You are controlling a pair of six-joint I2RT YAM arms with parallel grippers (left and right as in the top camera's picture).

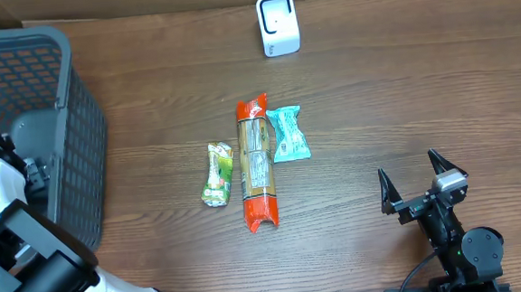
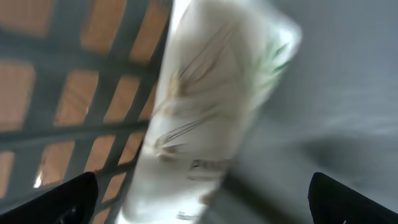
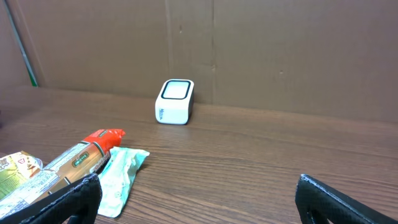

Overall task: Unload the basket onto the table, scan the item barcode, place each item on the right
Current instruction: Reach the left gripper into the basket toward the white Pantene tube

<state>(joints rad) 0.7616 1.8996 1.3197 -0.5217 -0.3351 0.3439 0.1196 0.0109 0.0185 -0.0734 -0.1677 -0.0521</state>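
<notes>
The white box-shaped barcode scanner is seen from overhead standing at twelve o'clock on the brown wood-grain table, well apart from everything else. Three items are laid out at the centre. A long orange-and-brown tube-shaped packet is stretched along the twelve-to-six line. A small teal crinkled wrapper is set just beside its upper end at two o'clock. A crumpled green-and-white packet is placed near it at nine o'clock.

At nine o'clock the dark grey plastic mesh basket is found, and the left arm is reached down into it. Through the left wrist camera the left gripper is shown with its jaws spread wide, released, nothing clasped. A blurred white plastic packet with green markings is seen ahead between the fingers, lying against the basket's mesh wall. Whether it is touched cannot be told.

At four o'clock the right gripper is held above the table, well apart from the items, with its jaws released wide and nothing between them. In its wrist view the scanner is framed at twelve o'clock, and the tube packet and teal wrapper are caught at eight o'clock.
</notes>
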